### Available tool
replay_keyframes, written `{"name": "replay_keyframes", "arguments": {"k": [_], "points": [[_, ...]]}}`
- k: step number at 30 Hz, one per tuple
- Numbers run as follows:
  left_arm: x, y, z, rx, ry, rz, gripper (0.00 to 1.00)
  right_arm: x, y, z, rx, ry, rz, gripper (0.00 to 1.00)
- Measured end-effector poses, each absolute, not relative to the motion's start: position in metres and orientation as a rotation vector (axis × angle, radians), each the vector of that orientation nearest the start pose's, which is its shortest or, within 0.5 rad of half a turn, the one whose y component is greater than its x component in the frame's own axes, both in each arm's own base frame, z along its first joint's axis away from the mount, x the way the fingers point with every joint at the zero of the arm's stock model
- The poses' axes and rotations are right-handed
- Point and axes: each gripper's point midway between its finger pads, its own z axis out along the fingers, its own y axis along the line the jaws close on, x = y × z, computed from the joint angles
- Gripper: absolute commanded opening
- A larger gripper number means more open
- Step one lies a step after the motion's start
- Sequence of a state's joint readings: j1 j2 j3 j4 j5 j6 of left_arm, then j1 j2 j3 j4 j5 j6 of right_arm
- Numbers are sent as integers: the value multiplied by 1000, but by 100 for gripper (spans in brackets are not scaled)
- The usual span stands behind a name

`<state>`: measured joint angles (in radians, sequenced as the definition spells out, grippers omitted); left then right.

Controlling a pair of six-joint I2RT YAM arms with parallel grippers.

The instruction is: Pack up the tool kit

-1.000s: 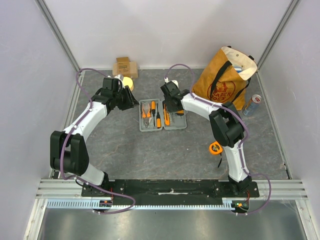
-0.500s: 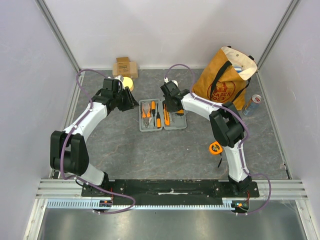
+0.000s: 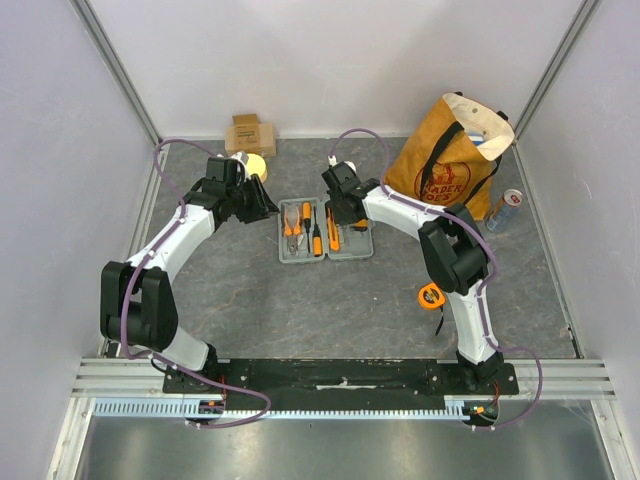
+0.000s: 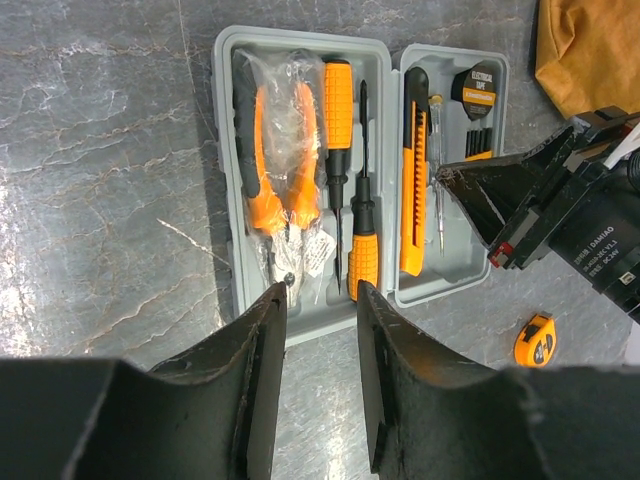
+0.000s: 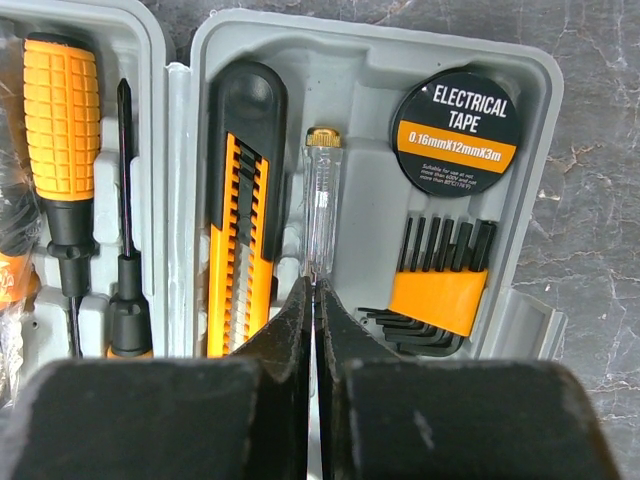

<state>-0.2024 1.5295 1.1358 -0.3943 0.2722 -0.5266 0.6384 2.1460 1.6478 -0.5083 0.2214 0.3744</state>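
While the grey marbled table (image 3: 300, 310) carries the case (image 4: 224, 120) open and flat between the two arms, its long side runs left to right and its tools lie crosswise. The left gripper (image 4: 320, 295) hangs near the left end, fingers apart with nothing between them. The right gripper (image 5: 314, 290) is nearer to the tester (image 5: 320, 200). Its fingers are pressed together at the thin metal shaft, which runs back beneath them from the tips, but whether they pinch it I cannot tell. The case is smooth moulded plastic, and the tester handle is clear with a brass cap
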Motion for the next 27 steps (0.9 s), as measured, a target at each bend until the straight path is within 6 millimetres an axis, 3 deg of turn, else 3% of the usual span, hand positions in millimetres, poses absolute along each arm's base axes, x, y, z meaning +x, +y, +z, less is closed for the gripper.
{"name": "replay_keyframes", "arguments": {"k": [27], "points": [[370,-148,138,-256,2445,-680,40,435,293,25,-174,2528,169,1]]}}
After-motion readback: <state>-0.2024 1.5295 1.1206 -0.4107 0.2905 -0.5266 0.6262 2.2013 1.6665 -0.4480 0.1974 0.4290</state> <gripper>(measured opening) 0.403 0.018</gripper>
